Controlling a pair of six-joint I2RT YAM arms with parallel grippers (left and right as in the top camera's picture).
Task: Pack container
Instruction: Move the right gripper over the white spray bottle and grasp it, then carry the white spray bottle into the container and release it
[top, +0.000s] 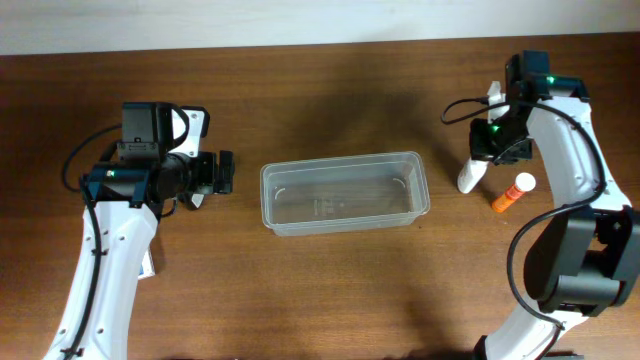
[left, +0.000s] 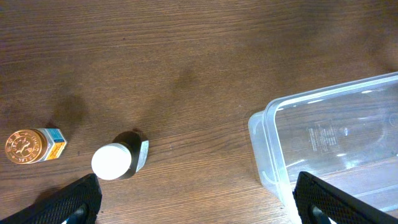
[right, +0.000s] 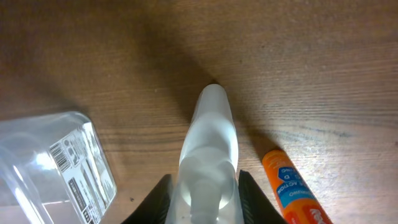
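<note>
Right end of container (left: 264, 134) cut off, white bottle (right: 210, 143) base unseen, orange tube (right: 287, 186) cropped below.

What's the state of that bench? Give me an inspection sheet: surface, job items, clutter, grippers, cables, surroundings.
Surface: brown wooden table; no spills seen.
Job's things: clear container mid-table, open side up, empty; white bottle held to its right.
Clutter: orange tube standing beside the white bottle; gold-lidded jar and white-capped dark bottle loose left of the container.
Grippers: left gripper open, holding nothing, beside the container's left end; right gripper shut on the white bottle.
Cables: black cable loops at the left arm and right arm, clear of the container.
Surroundings: pale strip beyond the far edge; nothing else seen.
</note>
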